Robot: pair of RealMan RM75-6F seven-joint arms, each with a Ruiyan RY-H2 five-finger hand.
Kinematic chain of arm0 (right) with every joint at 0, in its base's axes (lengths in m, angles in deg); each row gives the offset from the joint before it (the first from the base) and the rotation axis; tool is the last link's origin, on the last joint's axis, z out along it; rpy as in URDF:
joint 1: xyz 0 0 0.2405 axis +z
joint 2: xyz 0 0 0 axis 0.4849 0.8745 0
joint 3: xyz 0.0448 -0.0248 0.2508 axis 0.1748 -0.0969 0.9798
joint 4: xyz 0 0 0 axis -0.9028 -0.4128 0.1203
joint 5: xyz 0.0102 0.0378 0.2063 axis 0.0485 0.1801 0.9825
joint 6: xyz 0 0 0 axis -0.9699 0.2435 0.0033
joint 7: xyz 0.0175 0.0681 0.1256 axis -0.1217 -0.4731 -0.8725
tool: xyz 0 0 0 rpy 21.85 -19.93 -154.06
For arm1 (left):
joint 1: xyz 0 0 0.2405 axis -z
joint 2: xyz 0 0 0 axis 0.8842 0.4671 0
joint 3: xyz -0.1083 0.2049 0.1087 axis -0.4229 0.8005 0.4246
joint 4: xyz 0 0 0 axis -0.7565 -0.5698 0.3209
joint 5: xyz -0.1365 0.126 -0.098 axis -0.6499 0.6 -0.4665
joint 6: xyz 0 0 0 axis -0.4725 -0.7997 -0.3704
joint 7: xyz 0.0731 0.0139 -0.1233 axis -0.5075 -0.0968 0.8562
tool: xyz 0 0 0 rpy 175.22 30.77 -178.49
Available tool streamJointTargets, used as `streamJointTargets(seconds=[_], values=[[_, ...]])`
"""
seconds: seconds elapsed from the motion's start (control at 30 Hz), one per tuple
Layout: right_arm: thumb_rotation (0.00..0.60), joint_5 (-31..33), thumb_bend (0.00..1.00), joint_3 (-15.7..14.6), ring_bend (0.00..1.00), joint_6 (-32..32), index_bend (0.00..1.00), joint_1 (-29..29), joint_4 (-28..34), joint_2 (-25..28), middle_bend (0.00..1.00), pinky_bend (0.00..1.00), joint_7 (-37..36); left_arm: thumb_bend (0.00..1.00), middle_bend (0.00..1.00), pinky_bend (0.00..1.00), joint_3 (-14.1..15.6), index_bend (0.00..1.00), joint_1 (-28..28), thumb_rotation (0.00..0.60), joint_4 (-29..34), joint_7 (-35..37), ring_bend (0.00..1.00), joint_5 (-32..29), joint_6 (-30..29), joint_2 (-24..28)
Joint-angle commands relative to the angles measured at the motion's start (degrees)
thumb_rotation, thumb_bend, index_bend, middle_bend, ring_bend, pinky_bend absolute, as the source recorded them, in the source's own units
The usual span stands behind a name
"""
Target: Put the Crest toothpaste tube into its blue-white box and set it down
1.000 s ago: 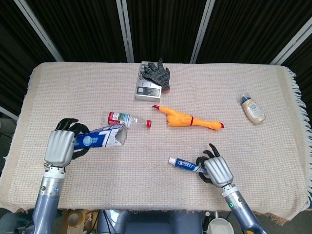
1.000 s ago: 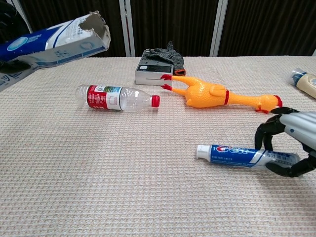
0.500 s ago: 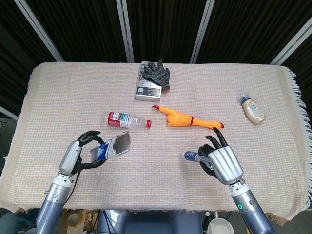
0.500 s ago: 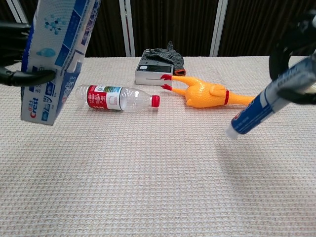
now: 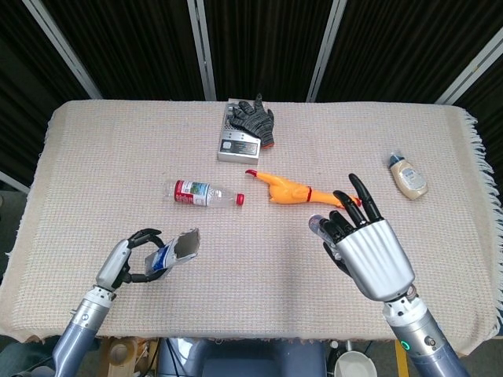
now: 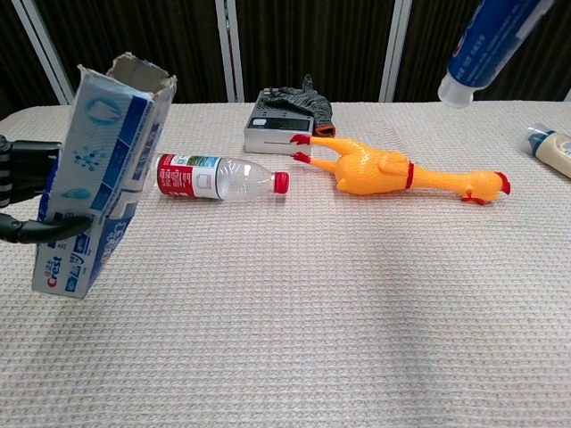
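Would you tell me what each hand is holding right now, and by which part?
The left hand grips the Crest box around its lower half, torn end up. The right hand holds the toothpaste tube by its tail end, cap pointing down.

L hand (image 5: 130, 261) low, fingers curled gripping, R hand (image 5: 368, 253) raised, gripping

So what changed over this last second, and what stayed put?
The right hand lifted the toothpaste tube off the table, cap pointing down-left. The left hand tipped the box from near-level to steeply upright, torn mouth up. Bottle, rubber chicken and glove stayed put.
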Motion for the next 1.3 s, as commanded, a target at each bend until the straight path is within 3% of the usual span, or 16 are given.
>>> streamJointTargets(seconds=[0.03, 0.47, 0.7, 1.0, 1.3], values=[[0.6, -2.1, 0.35, 0.7, 0.24, 0.2, 0.53, 0.5, 0.0, 1.0, 0.57, 0.0, -1.3, 0.31, 0.45, 0.2, 0.2, 0.47, 0.0, 0.6, -0.6, -0.4, 0.23, -0.1, 0.7, -0.3], [0.6, -12.5, 0.35, -0.7, 0.24, 0.5, 0.53, -0.5, 0.0, 6.7, 0.57, 0.0, -9.3, 0.31, 0.45, 0.2, -0.7, 0.47, 0.4, 0.6, -2.1, -2.3, 0.22, -1.2, 2.2, -2.5], [0.6, -19.3, 0.35, -1.8, 0.24, 1.9, 0.53, 0.8, 0.0, 9.0, 0.57, 0.0, -17.8, 0.31, 0.44, 0.2, -1.2, 0.47, 1.0, 0.6, -2.9, -5.2, 0.22, -1.2, 2.6, -4.7], [0.6, -19.0, 0.35, 0.2, 0.24, 5.7, 0.53, 5.2, 0.0, 6.7, 0.57, 0.0, -21.2, 0.31, 0.43, 0.2, -1.4, 0.47, 1.7, 0.6, -3.2, -8.7, 0.22, -1.3, 3.5, -6.5], [0.6, -14.9, 0.35, 2.2, 0.24, 8.9, 0.53, 8.8, 0.0, 0.2, 0.57, 0.0, -18.2, 0.31, 0.43, 0.2, -1.5, 0.47, 2.7, 0.6, -4.9, -10.4, 0.22, -1.2, 4.5, -9.7]])
